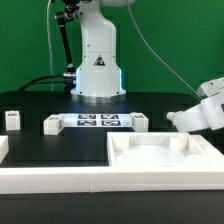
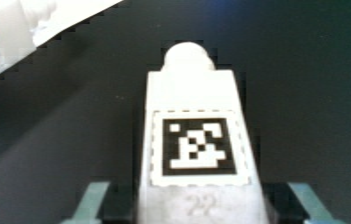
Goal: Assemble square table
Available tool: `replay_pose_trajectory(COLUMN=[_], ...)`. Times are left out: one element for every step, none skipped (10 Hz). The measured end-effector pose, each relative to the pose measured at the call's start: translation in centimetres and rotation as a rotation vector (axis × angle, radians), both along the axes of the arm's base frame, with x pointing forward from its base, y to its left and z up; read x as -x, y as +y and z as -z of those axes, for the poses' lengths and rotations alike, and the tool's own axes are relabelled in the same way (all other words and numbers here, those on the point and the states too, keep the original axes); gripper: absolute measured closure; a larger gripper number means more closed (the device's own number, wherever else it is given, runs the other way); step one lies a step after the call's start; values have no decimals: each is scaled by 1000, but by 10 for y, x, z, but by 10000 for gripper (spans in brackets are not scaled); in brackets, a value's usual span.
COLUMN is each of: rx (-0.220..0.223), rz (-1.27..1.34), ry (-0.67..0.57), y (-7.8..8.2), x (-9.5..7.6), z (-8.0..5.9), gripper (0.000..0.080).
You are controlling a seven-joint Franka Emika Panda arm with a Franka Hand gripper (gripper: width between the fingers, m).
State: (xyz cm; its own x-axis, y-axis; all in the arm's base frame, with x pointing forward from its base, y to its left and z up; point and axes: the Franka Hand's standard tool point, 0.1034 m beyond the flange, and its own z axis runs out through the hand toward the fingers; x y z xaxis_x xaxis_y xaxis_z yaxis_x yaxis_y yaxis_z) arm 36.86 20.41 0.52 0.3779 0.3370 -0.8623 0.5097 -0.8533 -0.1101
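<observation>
- Table top [image 1: 160,155]: lies flat in the foreground, toward the exterior view's right; gripper [image 1: 183,117] low, just behind its far rim.
- Leg [image 2: 193,125]: between the jaws, tag up, long axis running straight away from the wrist.
- Fingers [image 2: 97,201]: flank the leg, clamped on it.
- Exterior view shows this leg; wrist view omits the table top.

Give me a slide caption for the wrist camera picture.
Wrist view: gripper straddling a white tagged leg on the black table, jaws closed on the leg.

A robotics lab: fixed arm base [image 1: 98,72], black table [image 1: 35,100], marker board [image 1: 100,121].
</observation>
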Motion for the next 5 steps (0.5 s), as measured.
replay_pose_trajectory(rx=[-1,-3,-9,-22,-28], rz=[0,3,5,3,14], ry=[0,0,1,20,41], y=[0,-2,-4,-10,-22], x=[0,-2,-4,-8,-16], z=[0,-1,-4,-16,-36], gripper=[509,509,509,509,509])
